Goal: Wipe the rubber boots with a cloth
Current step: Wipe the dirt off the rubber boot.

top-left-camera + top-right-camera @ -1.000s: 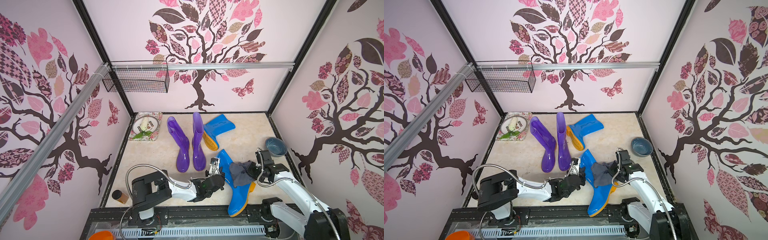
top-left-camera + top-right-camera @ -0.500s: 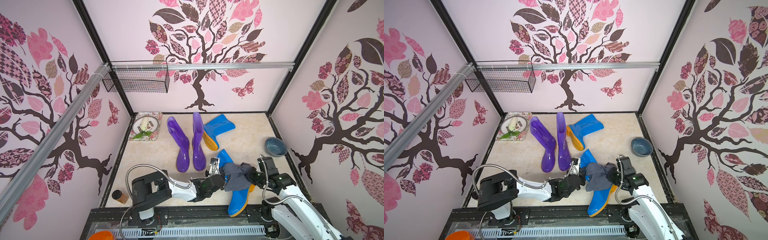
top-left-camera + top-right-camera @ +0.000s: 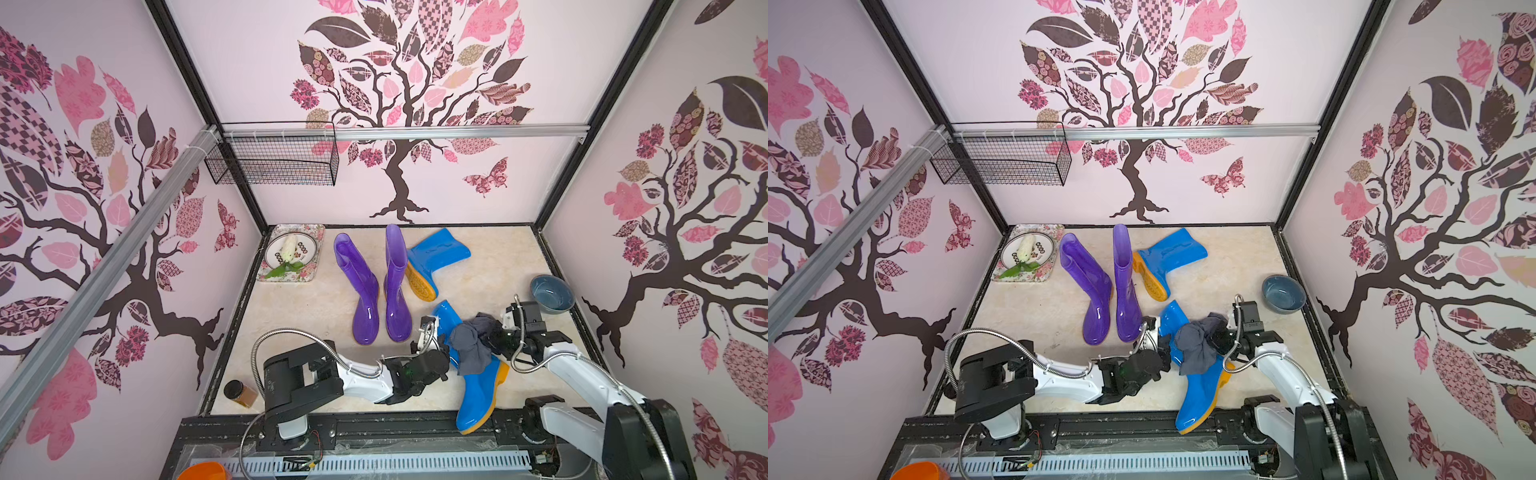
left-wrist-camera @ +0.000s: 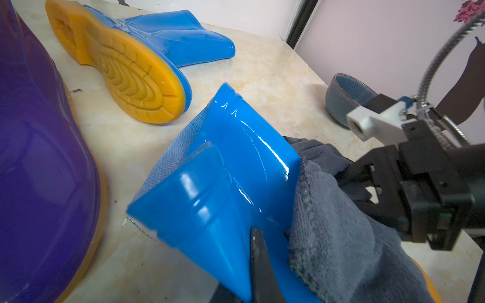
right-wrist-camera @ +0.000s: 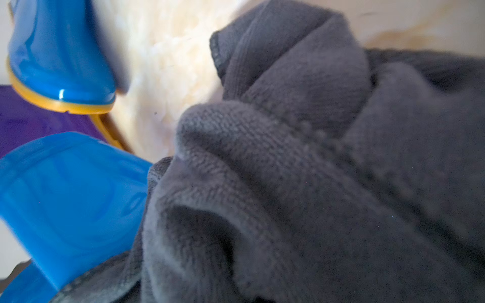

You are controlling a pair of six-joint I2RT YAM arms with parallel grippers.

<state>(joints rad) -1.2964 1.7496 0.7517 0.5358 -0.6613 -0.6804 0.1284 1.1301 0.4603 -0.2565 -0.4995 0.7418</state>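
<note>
Four tall glossy rubber boots are on the pale marbled floor (image 3: 316, 332), and one is being wiped: the bright blue rubber boot (image 3: 478, 386) lying at five o'clock of the floor, toe toward six. Its shaft wall is pinched by the left gripper (image 4: 253, 236), jaws pressed together on it, so the boot is judged to be steadied. The soft grey-blue terry cloth (image 3: 469, 347) is bunched over the shaft and ankle and is clamped in the right gripper (image 3: 498, 338), reaching in from three o'clock. Two purple rubber boots (image 3: 365, 307) stand upright at the centre. The second blue rubber boot (image 3: 438, 255) lies on its side at one o'clock. For the next move, the cloth would need to be dragged along the shaft toward the toe under steady pressure, with the pinch held firm.
</note>
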